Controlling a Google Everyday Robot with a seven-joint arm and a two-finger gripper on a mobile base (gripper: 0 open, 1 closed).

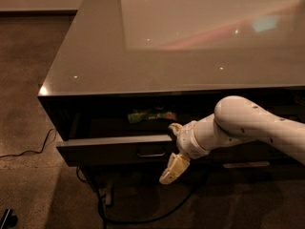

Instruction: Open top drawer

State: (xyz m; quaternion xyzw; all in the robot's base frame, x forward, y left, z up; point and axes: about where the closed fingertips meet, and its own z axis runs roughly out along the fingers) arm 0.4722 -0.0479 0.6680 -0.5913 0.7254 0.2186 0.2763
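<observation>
Drawer [109, 149] stands partly open; gripper [174, 148] just right of its handle [151, 153] with fingers [174, 168] spread wide, one above the front, one below.

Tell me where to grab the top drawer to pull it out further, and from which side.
Best take the small metal pull handle at the centre of the front of the top drawer. It is a short horizontal bar on a flat face, so come straight in from the front, one finger above and one below. The pincer sits just right of it, open across the panel.
</observation>
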